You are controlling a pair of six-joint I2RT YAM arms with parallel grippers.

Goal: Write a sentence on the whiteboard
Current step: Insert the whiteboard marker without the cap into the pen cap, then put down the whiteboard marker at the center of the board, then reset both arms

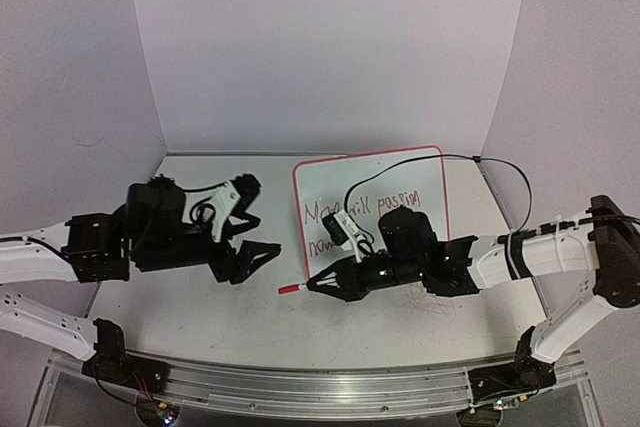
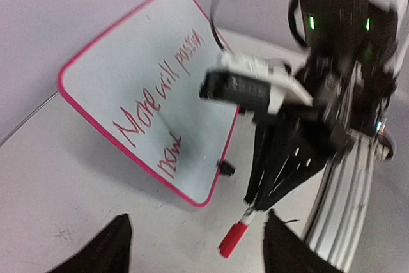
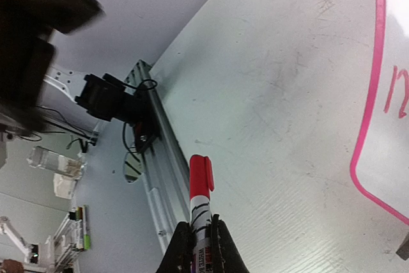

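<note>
a: where's the whiteboard (image 1: 400, 172)?

b: right of centre in the top view, on the far part of the table (image 1: 200, 317). in the left wrist view it fills the upper left, its pink rim all round, and one small black clip foot (image 2: 225, 169) shows at its lower edge.

a: and the sentence (image 1: 372, 209)?

b: thin red handwriting in two lines. the upper line looks like "more will passion", and "now" sits under it at the left. in the top view the right arm covers the lower right part of the board.

a: what's the right gripper (image 1: 318, 285) doing?

b: it's clenched on a marker (image 1: 290, 289). the right wrist view shows both fingers pressed against the barrel. the red cap sticks out past them, up the middle of the frame.

a: where's that red end?

b: over bare table just left of the board's lower left corner, apart from the rim. i can't tell whether it touches the table.

a: and the left gripper (image 1: 255, 222)?

b: left of centre in the top view, well apart from the board. its jaws are spread wide with nothing between them. its own view shows the two dark fingertips (image 2: 118, 247) at the bottom edge, with table and the marker's cap between them.
</note>
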